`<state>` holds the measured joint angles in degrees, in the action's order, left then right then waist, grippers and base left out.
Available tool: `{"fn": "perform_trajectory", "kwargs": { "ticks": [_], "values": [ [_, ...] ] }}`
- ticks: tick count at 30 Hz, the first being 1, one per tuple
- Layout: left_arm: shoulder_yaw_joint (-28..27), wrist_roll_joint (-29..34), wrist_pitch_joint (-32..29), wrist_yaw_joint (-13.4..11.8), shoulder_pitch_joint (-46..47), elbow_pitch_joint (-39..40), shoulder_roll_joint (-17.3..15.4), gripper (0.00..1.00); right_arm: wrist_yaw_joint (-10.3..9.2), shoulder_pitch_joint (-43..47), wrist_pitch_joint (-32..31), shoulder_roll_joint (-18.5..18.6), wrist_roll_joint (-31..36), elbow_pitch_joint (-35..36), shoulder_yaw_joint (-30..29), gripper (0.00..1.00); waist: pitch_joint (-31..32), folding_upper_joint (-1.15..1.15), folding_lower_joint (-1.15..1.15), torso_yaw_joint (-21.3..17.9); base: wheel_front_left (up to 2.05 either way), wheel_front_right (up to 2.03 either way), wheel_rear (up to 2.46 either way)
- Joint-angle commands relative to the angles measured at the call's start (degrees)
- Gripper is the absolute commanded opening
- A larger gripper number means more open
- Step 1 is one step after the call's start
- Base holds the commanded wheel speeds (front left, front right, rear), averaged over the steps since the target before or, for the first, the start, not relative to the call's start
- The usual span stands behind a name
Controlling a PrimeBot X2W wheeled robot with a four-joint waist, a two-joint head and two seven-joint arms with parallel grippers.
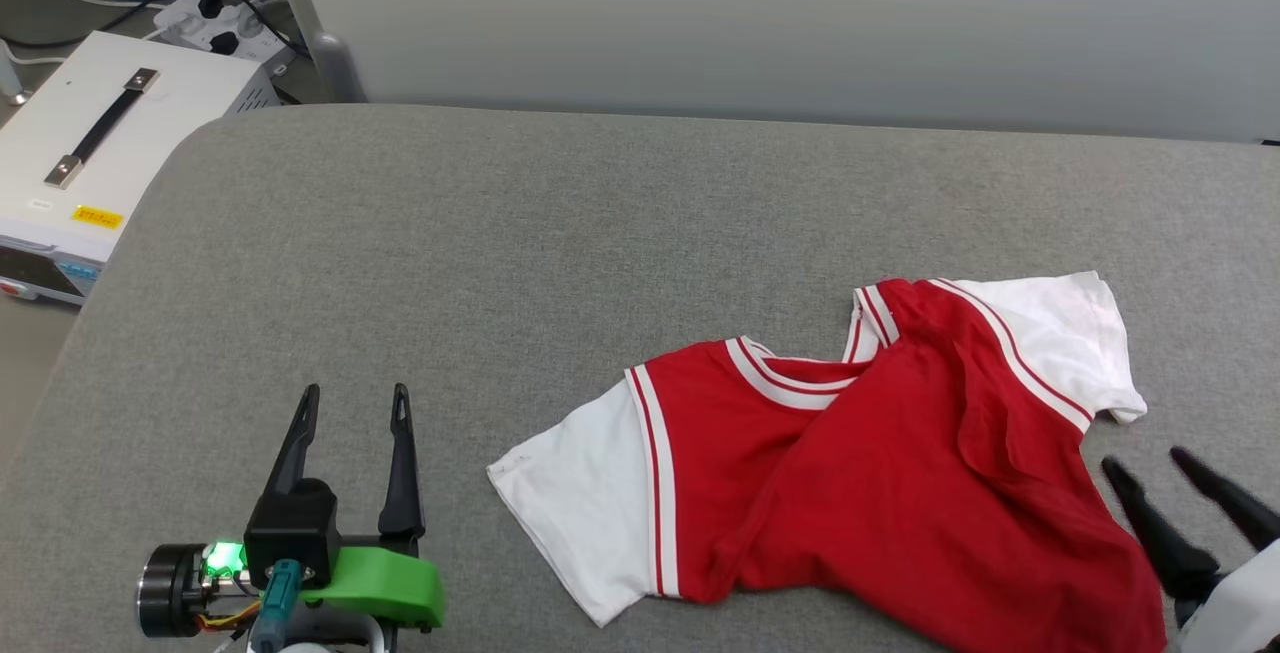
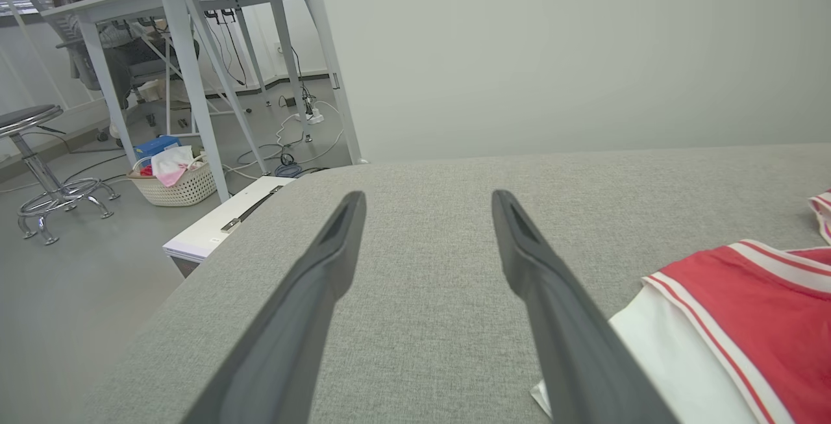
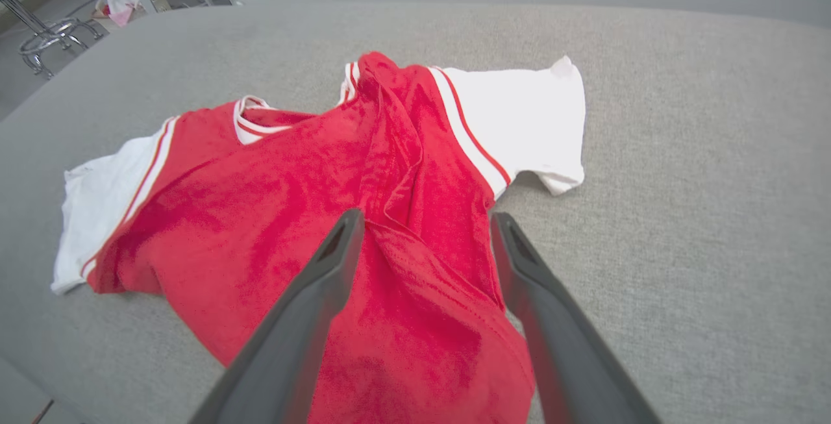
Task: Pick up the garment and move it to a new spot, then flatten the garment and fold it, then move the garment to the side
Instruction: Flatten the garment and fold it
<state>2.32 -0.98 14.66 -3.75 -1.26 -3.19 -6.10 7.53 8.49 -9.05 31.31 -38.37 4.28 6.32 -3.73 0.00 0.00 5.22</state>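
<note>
Garment (image 1: 900, 463) crumpled, ungrasped; every step pending. Left gripper (image 1: 355, 395) spread, garment to its right; right gripper (image 1: 1145, 460) spread, garment just ahead

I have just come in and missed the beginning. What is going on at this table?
A two-armed robot faces a red and white shirt, which lies crumpled and unfolded on the grey table. Neither gripper holds it. The left gripper is open over bare table beside one white sleeve; the right gripper is open at the shirt's red body.
</note>
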Motion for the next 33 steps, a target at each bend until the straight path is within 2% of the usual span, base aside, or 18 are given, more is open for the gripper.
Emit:
{"fn": "perform_trajectory", "kwargs": {
  "ticks": [1,4,8,13,17,21,26,33],
  "values": [
    [0.0,0.3,0.3,0.4,-0.4,0.2,-0.6,1.0,-0.04,0.5,1.8,-2.4,2.3,2.1,-2.9,1.0,0.2,0.0,0.0,0.1,0.0,0.0,0.0],
    [0.1,0.4,0.3,1.0,0.6,0.8,-1.4,1.0,-0.04,0.3,5.1,-7.3,8.2,6.4,-7.0,1.0,0.2,0.0,0.0,0.2,0.0,0.0,0.0],
    [0.0,0.1,0.3,2.7,3.3,1.5,-3.0,1.0,-0.04,-0.3,9.7,-13.6,14.9,9.3,-8.9,1.0,-0.3,0.0,0.0,0.7,0.0,0.0,0.0],
    [0.0,-2.4,0.3,7.5,8.6,1.9,-5.4,1.0,-0.04,-1.0,15.2,-19.7,20.4,9.3,-9.1,1.0,-1.2,0.0,0.0,1.1,0.0,0.0,0.0],
    [2.6,-5.4,-0.1,10.4,13.8,-1.4,-8.8,1.0,-0.04,-1.8,18.6,-22.1,24.2,7.8,-7.1,1.0,-2.1,0.0,0.0,1.0,0.0,0.0,0.0],
    [10.1,-9.6,-7.5,11.2,20.0,-3.2,-14.2,1.0,-0.04,-2.7,20.3,-23.1,25.9,5.1,-5.0,1.0,-3.0,0.0,0.0,0.6,0.0,0.0,0.0],
    [22.6,-21.0,-20.7,11.2,27.1,-2.4,-22.3,1.0,-0.04,-4.3,21.8,-23.9,26.5,2.8,-3.4,1.0,-4.3,0.0,0.0,-0.4,0.0,0.0,0.0],
    [36.5,-37.5,-40.4,11.2,33.8,-1.7,-29.2,1.0,-0.04,-6.8,23.0,-23.8,27.6,0.4,-1.7,1.0,-6.6,0.0,0.0,-2.2,0.0,0.0,0.0]
  ]
}}
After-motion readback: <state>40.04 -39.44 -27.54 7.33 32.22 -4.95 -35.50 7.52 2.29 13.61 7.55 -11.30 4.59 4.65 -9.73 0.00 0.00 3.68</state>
